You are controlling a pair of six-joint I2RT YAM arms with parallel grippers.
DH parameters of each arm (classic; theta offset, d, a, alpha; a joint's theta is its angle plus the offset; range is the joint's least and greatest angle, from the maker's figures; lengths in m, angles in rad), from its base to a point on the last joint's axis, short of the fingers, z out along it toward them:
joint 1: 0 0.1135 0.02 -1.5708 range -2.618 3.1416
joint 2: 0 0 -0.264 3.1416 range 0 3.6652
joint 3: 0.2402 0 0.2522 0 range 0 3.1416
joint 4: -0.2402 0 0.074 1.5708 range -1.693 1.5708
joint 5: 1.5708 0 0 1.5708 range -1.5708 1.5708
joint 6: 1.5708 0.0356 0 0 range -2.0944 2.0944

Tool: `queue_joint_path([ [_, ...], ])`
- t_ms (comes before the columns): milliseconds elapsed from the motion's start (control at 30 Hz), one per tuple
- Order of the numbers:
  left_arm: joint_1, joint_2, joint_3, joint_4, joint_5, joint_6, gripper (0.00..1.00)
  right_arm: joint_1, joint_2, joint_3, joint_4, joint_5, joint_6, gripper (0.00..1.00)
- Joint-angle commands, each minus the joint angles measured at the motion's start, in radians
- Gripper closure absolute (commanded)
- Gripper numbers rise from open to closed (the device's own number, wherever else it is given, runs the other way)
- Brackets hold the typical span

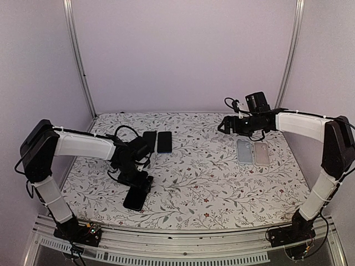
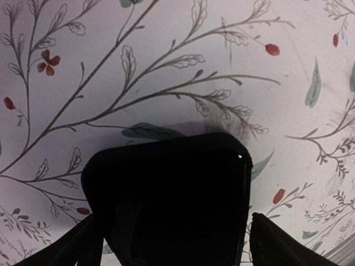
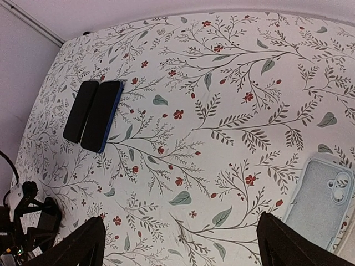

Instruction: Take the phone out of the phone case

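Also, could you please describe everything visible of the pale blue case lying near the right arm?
The pale blue case is a rounded rectangle of what looks like frosted soft plastic, with a raised rim and a corner camera block showing two round openings. It lies flat on the floral cloth, over on the right, close beside a beige phone-shaped piece. Nothing rests on it.

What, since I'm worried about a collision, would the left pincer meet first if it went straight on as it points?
The black phone, lying right ahead of the open left pincer; how close is hard to judge.
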Motion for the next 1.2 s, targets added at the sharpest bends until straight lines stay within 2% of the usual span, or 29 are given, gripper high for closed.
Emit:
queue_joint_path([
  [0,-0.035,0.057,0.035,-0.049,-0.075,-0.010,0.08,0.017,0.008,0.024,-0.001,0.020,0.007,0.02],
  [233,-0.069,0.124,0.072,-0.061,-0.115,-0.016,0.12,0.040,0.000,-0.003,0.026,0.005,0.025,0.02],
  [467,-0.069,0.147,0.117,-0.043,-0.109,-0.025,0.41,0.067,-0.015,-0.046,0.063,-0.023,0.061,0.03],
  [700,-0.065,0.156,0.209,-0.032,-0.126,-0.055,0.54,0.092,-0.023,-0.061,0.077,-0.028,0.075,0.03],
  [867,-0.062,0.183,0.317,-0.014,-0.122,-0.071,0.59,0.107,-0.029,-0.070,0.077,-0.017,0.081,0.03],
  [1167,-0.051,0.251,0.513,0.026,-0.100,-0.096,0.60,0.148,-0.061,-0.139,0.129,-0.021,0.116,0.03],
])
